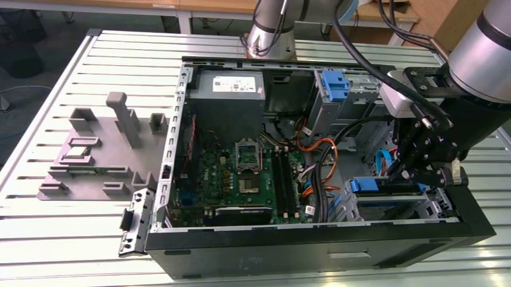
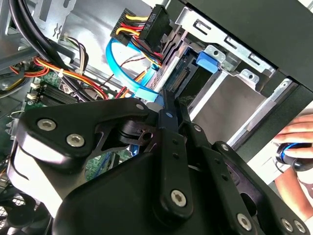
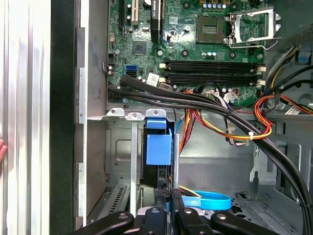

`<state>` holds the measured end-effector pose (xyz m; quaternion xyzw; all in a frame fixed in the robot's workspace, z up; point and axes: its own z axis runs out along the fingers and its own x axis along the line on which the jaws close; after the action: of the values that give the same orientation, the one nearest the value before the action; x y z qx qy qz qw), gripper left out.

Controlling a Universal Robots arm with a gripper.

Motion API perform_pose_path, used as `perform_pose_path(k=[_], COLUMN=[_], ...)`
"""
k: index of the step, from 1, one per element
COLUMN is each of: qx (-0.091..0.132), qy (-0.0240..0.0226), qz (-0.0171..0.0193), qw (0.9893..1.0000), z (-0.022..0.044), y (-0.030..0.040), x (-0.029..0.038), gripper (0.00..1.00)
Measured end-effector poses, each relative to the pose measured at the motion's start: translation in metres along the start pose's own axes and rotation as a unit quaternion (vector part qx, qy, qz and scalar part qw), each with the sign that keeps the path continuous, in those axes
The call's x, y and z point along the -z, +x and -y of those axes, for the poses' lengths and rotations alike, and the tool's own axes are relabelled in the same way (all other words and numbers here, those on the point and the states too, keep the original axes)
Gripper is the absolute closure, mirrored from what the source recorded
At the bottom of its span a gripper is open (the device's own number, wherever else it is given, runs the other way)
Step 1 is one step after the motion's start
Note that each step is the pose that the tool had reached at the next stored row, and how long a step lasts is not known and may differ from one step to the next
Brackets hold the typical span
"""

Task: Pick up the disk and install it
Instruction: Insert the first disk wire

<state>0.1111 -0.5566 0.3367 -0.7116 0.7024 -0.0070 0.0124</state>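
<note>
Gripper (image 1: 415, 173) down inside the computer case (image 1: 319, 251), fingers closed to a thin gap, seemingly holding nothing. Just beside the disk (image 3: 159, 149) slotted in the case's drive bay.

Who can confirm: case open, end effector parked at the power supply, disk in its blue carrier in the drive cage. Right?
Not quite. In the exterior view the end effector is at the drive cage, beside the disk in its blue carrier, well away from the power supply. The rest holds.
</note>
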Motion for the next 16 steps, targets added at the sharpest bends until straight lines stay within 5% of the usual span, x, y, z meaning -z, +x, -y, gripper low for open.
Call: perform_pose_path(k=[16], qx=[0.000], qy=[0.0000], qz=[0.0000], qw=[1.0000], z=[-0.0001], y=[0.0006], x=[-0.0017], gripper=[0.84])
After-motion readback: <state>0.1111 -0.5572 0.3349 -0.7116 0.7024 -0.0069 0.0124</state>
